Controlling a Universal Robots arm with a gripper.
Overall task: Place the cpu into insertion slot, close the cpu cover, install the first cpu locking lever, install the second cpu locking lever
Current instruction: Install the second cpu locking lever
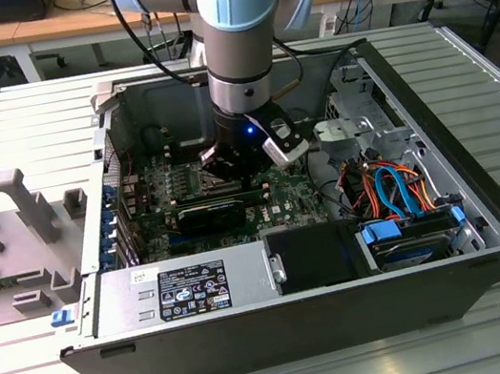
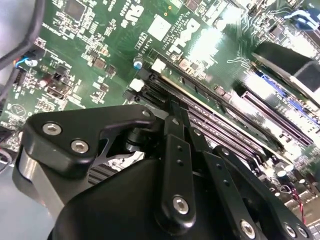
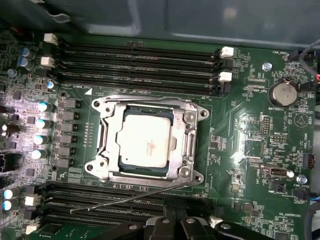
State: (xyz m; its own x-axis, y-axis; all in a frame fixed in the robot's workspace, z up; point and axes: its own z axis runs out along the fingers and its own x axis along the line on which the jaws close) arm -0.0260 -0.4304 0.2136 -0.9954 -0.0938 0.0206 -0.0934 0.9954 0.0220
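Note:
The cpu [image 3: 146, 142], a silver-grey square chip, lies flat in the insertion slot [image 3: 96, 167] on the green board. The cpu cover [image 3: 188, 145], a silvery frame with a square window, is folded down around the chip. A thin wire locking lever [image 3: 130, 199] sticks out at a slant from the socket's corner, across the memory slots on the side where my fingers are. My gripper [image 3: 175, 221] hovers over those memory slots, just beside the socket, with its black fingers [image 2: 172, 117] drawn together and holding nothing. In the exterior view the gripper [image 1: 235, 182] hangs inside the open computer case above the socket [image 1: 198, 179].
Long black memory slots [image 3: 140, 65] flank the socket on two sides. A coin battery [image 3: 283, 93] sits on the board. The case [image 1: 490, 232] holds a power supply [image 1: 186, 290], a black card [image 1: 211, 215], drive bays and coloured cables [image 1: 391, 191] at the exterior view's right. Grey fixtures [image 1: 25, 202] stand outside.

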